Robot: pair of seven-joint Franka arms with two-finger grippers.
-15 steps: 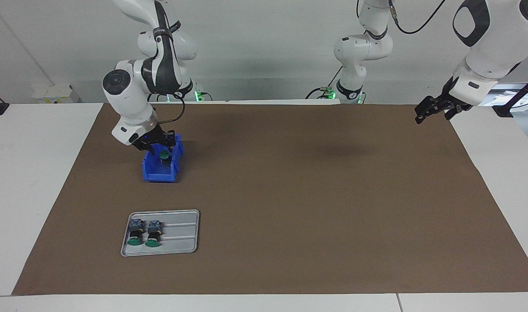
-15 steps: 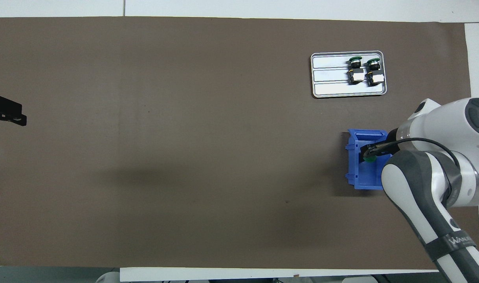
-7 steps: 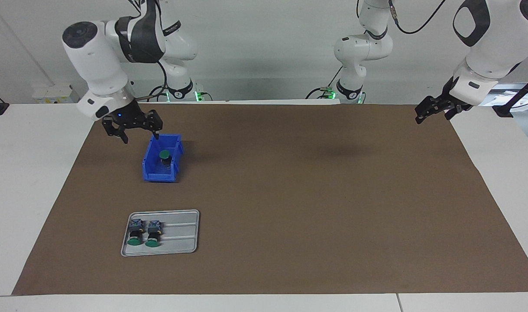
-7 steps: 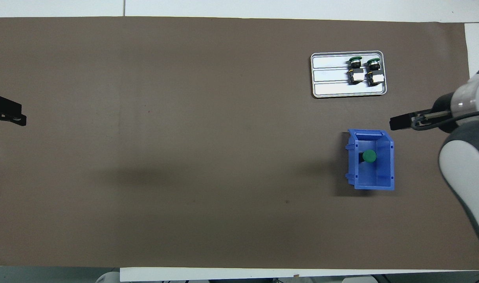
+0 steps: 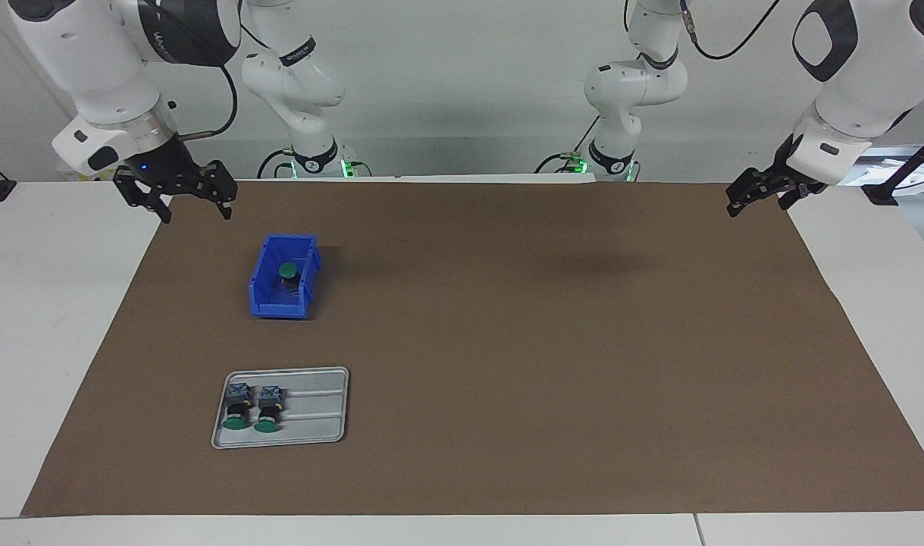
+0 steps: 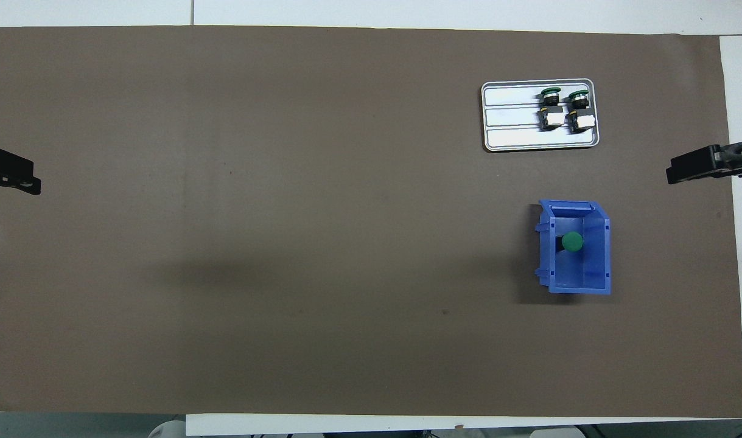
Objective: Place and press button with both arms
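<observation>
One green-capped button stands cap-up inside a blue bin toward the right arm's end of the table. Nothing holds it. My right gripper hangs open and empty in the air over the edge of the brown mat, off to the side of the bin. My left gripper waits open and empty over the mat's edge at the left arm's end.
A grey metal tray lies farther from the robots than the bin. Two more green-capped buttons lie on their sides in it. The brown mat covers most of the white table.
My right gripper opened and let go of the button in the bin, then rose and drew back toward the right arm's end of the table. The left arm stayed still.
</observation>
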